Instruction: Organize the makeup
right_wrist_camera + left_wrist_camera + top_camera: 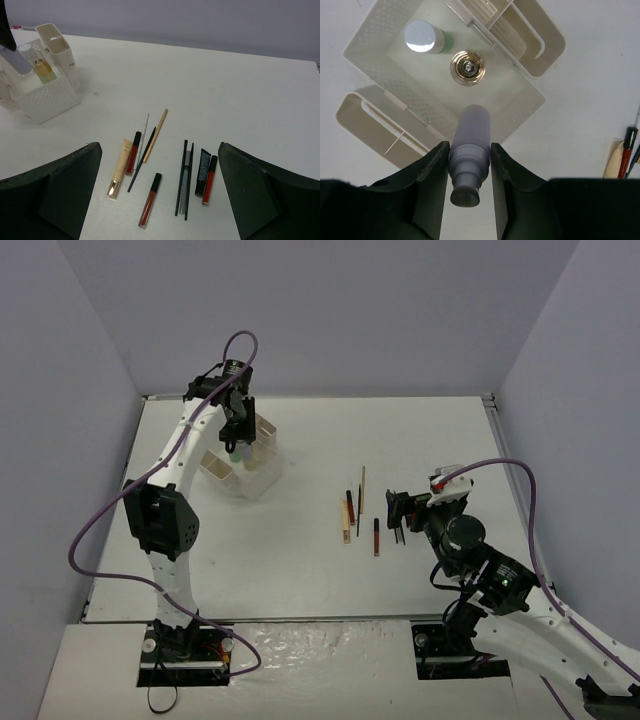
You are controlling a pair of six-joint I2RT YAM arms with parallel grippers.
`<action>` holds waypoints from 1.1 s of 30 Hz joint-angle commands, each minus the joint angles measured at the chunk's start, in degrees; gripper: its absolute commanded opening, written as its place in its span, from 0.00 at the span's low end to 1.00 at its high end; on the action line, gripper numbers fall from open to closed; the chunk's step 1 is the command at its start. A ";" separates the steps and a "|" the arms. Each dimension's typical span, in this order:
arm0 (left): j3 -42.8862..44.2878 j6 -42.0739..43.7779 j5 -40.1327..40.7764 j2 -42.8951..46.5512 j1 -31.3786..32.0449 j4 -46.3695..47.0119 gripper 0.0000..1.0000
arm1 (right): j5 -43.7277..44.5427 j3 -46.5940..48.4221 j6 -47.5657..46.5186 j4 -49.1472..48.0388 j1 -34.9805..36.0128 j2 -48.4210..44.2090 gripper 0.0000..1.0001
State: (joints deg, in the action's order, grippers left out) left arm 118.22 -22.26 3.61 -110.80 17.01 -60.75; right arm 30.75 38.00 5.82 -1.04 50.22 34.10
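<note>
Toward 10 o'clock on the table [300, 570], seen from above, the left gripper [237, 447] hangs over the white box [262, 483], closed on the lilac bottle [471, 145]. Both fingers [432, 167] press the bottle's upper part just below its cap. The body points down into the box's large middle compartment, close to the wall nearest the wrist camera; whether its base touches the floor cannot be told. Two more bottles stand upright in that compartment: the gold bottle [467, 66] near its middle, and the silver-capped green bottle [424, 37] at 10 o'clock of the gold one in the left wrist view, a little apart from it. Just off the table's middle toward 3 o'clock, the sticks [352, 512] lie flat in a loose, roughly parallel row. In the right wrist view the tan tube [120, 167] with its gold cap sits at the 9 o'clock end, with a red stick against its side. Beside that, a thin white stick, a black pencil and the tan pencil [155, 128] fan out toward 12 o'clock. The lone red stick [150, 200] lies at 6 o'clock of that group. Toward 3 o'clock, two black pencils [178, 200] flank a patterned stick, then come the black tube [203, 170] and another red stick, side by side. The right gripper [398, 512] hovers at 3 o'clock of the sticks in the top view. It is spread wide and holds nothing, and its two fingers frame the whole row in its own camera.
</note>
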 commanded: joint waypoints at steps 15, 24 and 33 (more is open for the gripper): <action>-6.72 1.88 -2.23 -4.33 -0.75 4.92 0.00 | 2.48 -0.12 0.06 -3.63 0.67 0.09 1.00; -9.18 1.40 -1.78 -5.21 -0.83 6.94 0.06 | 2.29 -0.29 -0.20 -3.96 0.76 0.17 1.00; -10.84 0.99 -1.52 -5.11 -0.83 7.71 0.27 | 1.95 -0.36 -0.29 -4.06 0.85 0.11 1.00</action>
State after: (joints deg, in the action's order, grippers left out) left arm 106.56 -21.08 1.08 -118.08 16.73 -54.12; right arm 31.29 37.49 5.80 -1.04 50.72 33.80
